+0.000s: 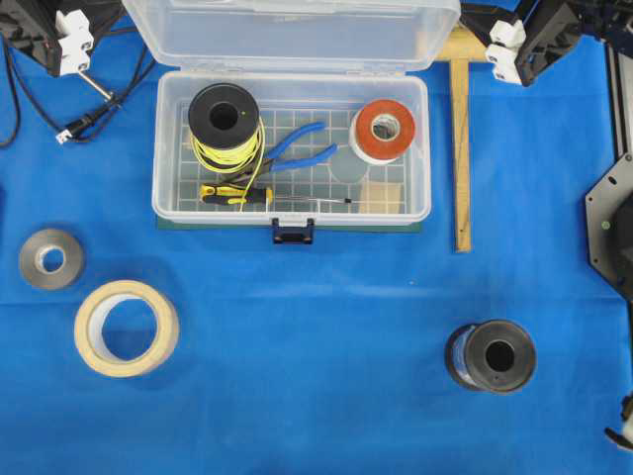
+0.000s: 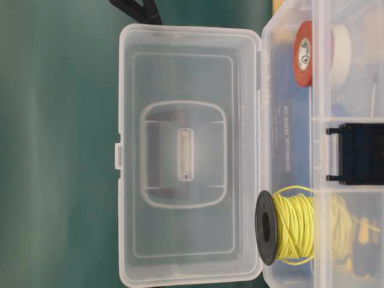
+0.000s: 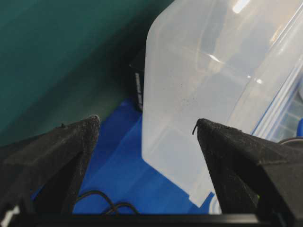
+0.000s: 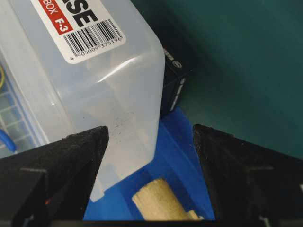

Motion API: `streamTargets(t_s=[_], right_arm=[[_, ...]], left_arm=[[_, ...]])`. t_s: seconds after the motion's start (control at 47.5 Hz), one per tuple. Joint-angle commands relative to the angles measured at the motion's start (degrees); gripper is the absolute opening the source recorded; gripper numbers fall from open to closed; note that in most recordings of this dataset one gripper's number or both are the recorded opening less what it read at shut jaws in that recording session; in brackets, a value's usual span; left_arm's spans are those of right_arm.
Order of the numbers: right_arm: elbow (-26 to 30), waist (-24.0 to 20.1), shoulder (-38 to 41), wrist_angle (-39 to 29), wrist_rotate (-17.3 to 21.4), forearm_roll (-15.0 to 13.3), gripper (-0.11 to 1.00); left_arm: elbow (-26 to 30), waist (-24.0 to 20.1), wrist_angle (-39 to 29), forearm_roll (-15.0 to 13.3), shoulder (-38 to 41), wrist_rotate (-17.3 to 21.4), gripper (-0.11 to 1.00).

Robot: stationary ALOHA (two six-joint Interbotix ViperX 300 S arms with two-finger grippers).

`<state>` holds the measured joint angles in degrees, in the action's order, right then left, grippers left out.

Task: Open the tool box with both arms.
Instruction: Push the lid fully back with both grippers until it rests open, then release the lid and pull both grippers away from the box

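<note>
Tool box open, both pincers gaping wide and empty

The tool box sits at the back middle of the blue bench, its clear lid standing upright. The left pincer hangs near the lid's left corner, the right pincer near its right corner; neither holds anything.
</note>
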<state>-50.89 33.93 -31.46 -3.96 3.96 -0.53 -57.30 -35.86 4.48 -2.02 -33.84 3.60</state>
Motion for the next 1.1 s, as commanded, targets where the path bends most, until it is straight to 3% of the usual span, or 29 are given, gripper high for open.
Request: streamTargets(t_s=[0.0, 0.484, 0.8, 1.074], right_arm=[[2.2, -0.5, 0.4, 1.1, 0.4, 0.3, 0.77], [-1.1, 4.7, -5.8, -3.8, 0.4, 0.3, 0.77], [-3.9, 5.2, -11.0, -7.6, 0.5, 0.4, 0.77], [-4.0, 4.7, -10.5, -7.5, 0.6, 1.7, 0.77]], left_arm=[[2.8, 0.3, 1.3, -0.2, -0.7, -0.1, 0.83], [0.4, -3.3, -2.4, -0.2, -6.2, 1.1, 0.83], [-2.0, -3.6, -5.2, -0.2, -10.3, 0.7, 0.83], [-2.4, -1.8, -5.4, -0.4, -10.5, 0.0, 0.83]])
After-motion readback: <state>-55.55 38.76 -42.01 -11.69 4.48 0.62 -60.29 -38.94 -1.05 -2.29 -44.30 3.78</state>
